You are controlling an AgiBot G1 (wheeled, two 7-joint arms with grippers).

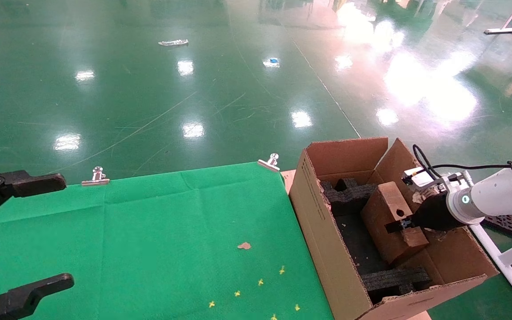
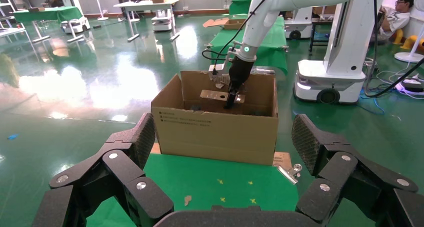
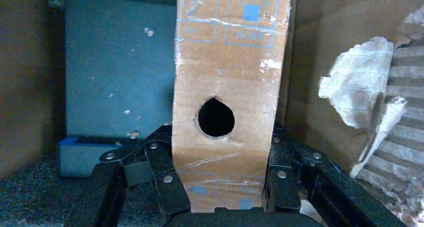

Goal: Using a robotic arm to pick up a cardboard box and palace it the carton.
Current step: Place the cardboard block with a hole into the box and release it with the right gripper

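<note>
The small reddish-brown cardboard box (image 1: pixel 389 218) with a round hole lies tilted inside the large tan carton (image 1: pixel 314 222), beside the green table. My right gripper (image 1: pixel 405 224), on the white-sleeved arm, is shut on the box's near end, its black fingers (image 3: pixel 165 179) pressed on both sides below the hole. The box also fills the right wrist view (image 3: pixel 227 87). From the left wrist view the carton (image 2: pixel 215 129) and the held box (image 2: pixel 214 94) show farther off. My left gripper (image 1: pixel 29 231) hangs open and empty over the table's left side.
Black foam inserts (image 1: pixel 349 193) lie at the carton's far end and another (image 1: pixel 394 280) at its near end. The green cloth (image 1: pixel 171 240) carries yellow crosses, a cardboard scrap (image 1: pixel 244 245) and two metal clips (image 1: pixel 269 162). Torn cardboard (image 3: pixel 365 87) lines the carton wall.
</note>
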